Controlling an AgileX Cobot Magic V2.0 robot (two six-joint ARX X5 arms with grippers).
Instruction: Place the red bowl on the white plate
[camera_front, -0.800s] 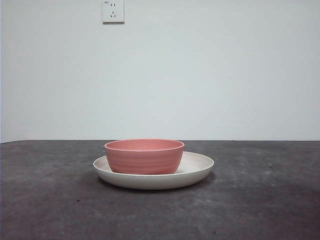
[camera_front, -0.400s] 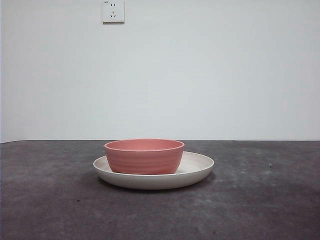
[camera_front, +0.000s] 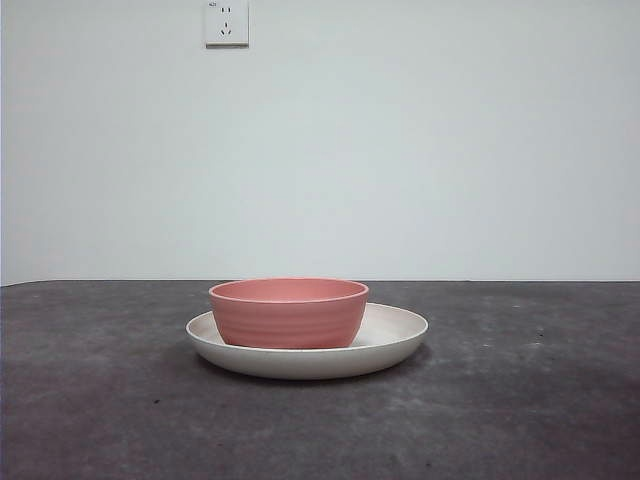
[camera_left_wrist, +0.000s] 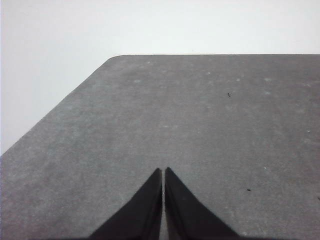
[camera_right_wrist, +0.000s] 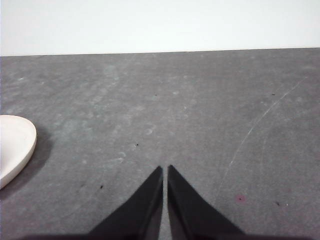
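The red bowl (camera_front: 288, 313) stands upright inside the white plate (camera_front: 400, 330) at the middle of the dark table in the front view, sitting a little left of the plate's centre. No arm shows in that view. My left gripper (camera_left_wrist: 163, 171) is shut over bare tabletop, with neither bowl nor plate in its wrist view. My right gripper (camera_right_wrist: 165, 169) is also shut with nothing in it; an edge of the white plate (camera_right_wrist: 15, 145) shows at the side of its wrist view, well apart from the jaws. The bowl is out of that view.
A white wall with a socket (camera_front: 227, 22) stands behind the table. The table's rounded corner (camera_left_wrist: 115, 57) and side edge show in the left wrist view. Light scratches (camera_right_wrist: 250, 135) mark the tabletop near the right gripper.
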